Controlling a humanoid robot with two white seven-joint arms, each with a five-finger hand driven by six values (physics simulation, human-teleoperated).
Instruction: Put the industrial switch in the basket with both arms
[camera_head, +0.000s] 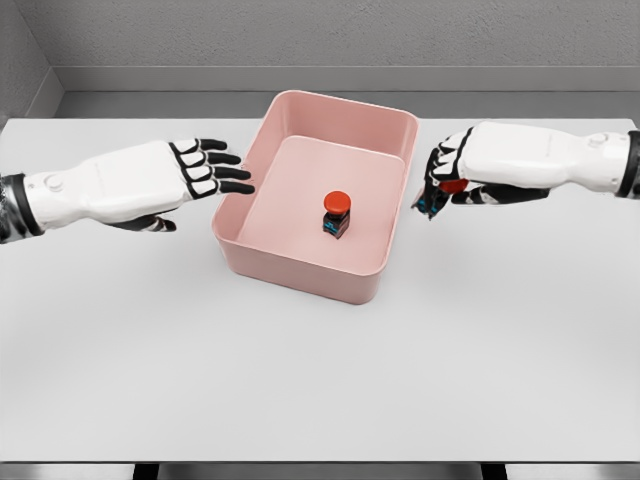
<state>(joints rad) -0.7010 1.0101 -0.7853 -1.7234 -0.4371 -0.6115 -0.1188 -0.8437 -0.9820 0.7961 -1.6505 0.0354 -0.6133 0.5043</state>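
- Starting at your left: the left hand (205, 168) is hovering just off the basket's left wall, fingers stretched out flat and spread, holding nothing.
- Moving to the middle, the pink basket (300, 268) is sitting on the white table (320, 380), and an industrial switch (336, 214) with a red button is standing upright on the basket floor, touching neither wall.
- Over on your right, the right hand (443, 182) is hanging just beside the basket's right wall, fingers curled down around something red with a bit of blue showing. You're looking at what seems to be a second switch, though it's too hidden to call.
- Watch out here: if that hand is opening outside the rim, the piece is dropping onto the table, not in.
- Those left fingertips are sitting close enough that a nudge could be shoving the basket.
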